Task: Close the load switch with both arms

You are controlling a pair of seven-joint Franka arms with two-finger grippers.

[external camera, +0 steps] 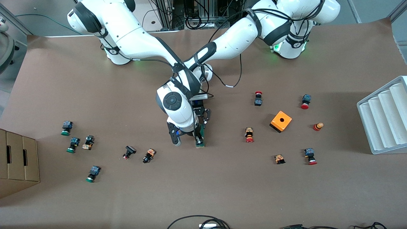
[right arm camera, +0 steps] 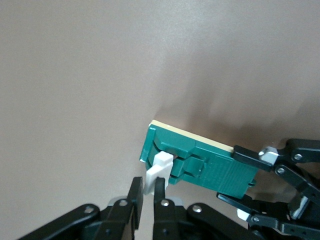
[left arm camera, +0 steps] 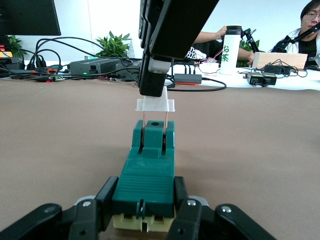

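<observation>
Near the middle of the table (external camera: pixel 95 79), both arms meet over one small thing — the load switch (external camera: pixel 200 140). It is a slim dark-green block lying flat on the brown top, with a pale base under it.

The left gripper (left arm camera: pixel 143 220) is down low at one end of the switch. Its two black fingers (left arm camera: pixel 181 205) press on the two long sides of the green block, so it is clamped on the switch.

The right gripper (right arm camera: pixel 146 207) is at the switch's other end, the end nearer the front camera. Its fingers (right arm camera: pixel 134 202) are pinched on the white handle (right arm camera: pixel 158 170). From the left wrist view, the handle (left arm camera: pixel 155 104) is lifted above the green body on two thin metal pins that go down into slots.

Toward the left arm's end sit an orange box (external camera: pixel 280 121) with a hole in it and a few red-capped buttons (external camera: pixel 258 98). Toward the right arm's end lie green-capped buttons (external camera: pixel 66 128). A white tray (external camera: pixel 384 117) sits at one edge of the table and a cardboard box (external camera: pixel 17 162) at the other — both well apart from the switch
</observation>
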